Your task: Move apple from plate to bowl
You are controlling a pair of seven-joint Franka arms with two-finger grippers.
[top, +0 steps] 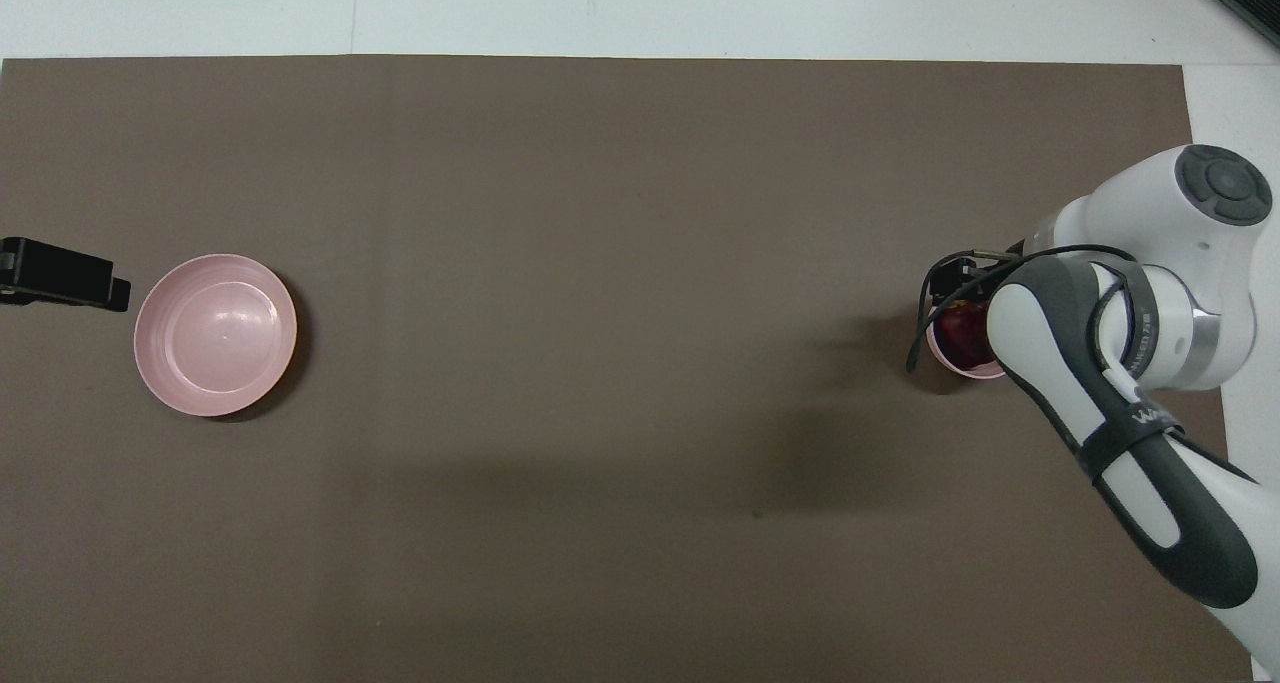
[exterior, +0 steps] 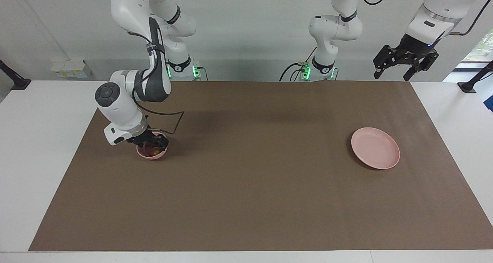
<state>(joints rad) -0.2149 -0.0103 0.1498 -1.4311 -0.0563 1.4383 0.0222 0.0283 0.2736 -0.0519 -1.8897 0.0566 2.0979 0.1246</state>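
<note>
Apple (exterior: 152, 151) sits in bowl (exterior: 158, 155) under right pincer (exterior: 153, 141), grip unclear; left pincer (exterior: 405, 64) open, empty.

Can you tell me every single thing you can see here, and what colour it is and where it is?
apple: one, dark red, in the bowl
bowl: one, pale pink, on the mat toward the right arm's end
plate: one, pale pink, bare, on the mat toward the left arm's end
mat: one, brown, covering the table
table: one, white, under the mat
right gripper: one, black, down at the bowl over the apple
left gripper: one, black, open, waiting raised over the mat beside the plate
</note>
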